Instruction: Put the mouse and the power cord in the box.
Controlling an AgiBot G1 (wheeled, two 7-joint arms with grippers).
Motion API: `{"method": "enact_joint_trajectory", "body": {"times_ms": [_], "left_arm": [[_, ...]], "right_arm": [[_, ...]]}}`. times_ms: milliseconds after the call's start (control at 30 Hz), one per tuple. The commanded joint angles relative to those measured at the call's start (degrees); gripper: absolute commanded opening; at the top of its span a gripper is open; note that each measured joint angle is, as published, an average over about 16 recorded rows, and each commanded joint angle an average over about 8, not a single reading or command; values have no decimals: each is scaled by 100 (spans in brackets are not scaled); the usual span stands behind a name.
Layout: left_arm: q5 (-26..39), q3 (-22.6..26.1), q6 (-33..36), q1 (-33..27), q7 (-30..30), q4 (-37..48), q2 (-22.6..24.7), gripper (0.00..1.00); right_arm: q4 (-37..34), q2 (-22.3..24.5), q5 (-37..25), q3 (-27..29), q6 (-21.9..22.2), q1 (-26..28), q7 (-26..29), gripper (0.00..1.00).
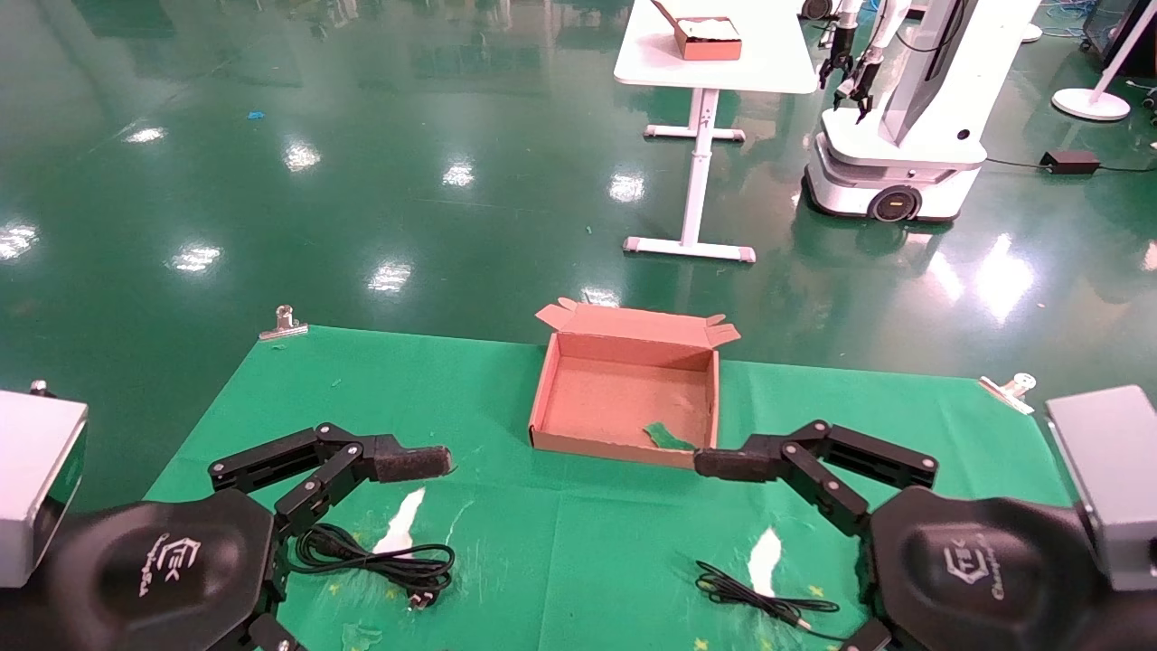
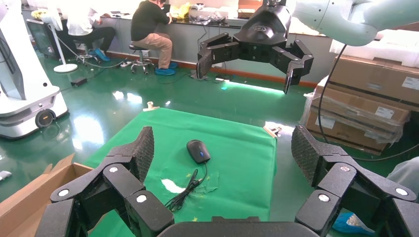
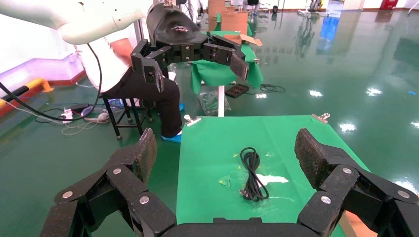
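Presently both grippers hover above the green table cover (image 1: pixel 506 561), each with fingers spread wide and holding nothing. The left gripper (image 1: pixel 380 542) hangs over the near left side, above the power cord (image 1: pixel 380 561), which lies coiled on the cover. The right gripper (image 1: pixel 768 542) hangs over the near right side. The mouse (image 2: pixel 198 150) rests on the cover below it, thin cable trailing. The box (image 1: pixel 624 398) sits open at the far middle edge, apart from both items.

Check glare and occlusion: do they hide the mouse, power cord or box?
Head view: glare only on the floor; box clear, power cord partly behind the left gripper, mouse body unseen. Left wrist view: mouse clear. Right wrist view: cord unobstructed.
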Motion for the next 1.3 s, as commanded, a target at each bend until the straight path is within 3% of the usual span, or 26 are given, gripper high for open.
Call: {"method": "enact_joint_trajectory", "body": {"times_ms": [33,500,700,933,1100,1300], "left_arm": [[0,0,0,0,0,0,0,100],[338,143,93,-169,72,77,25,100],[1319,629,406,-864,375,517,172,100],[2749,1601,504,-1942,1166,1447,541,100],[3696,2255,391,-2563,1894,2441,1016,100],[4788,2798,-89,-3104,2762,3693,1680,100]], "right_arm": [[0,0,0,0,0,0,0,100],[-185,10,-161,-73,-95,-4,-101,100],[-733,-1,-689,-359,-381,181,-408,100],[-1560,-74,-1607,-1014,-499,715,-1089,100],[-2334,-312,-2709,-1596,-357,1346,-1775,100],[-3481,-974,-3837,-2079,60,2005,-2554,100]]}}
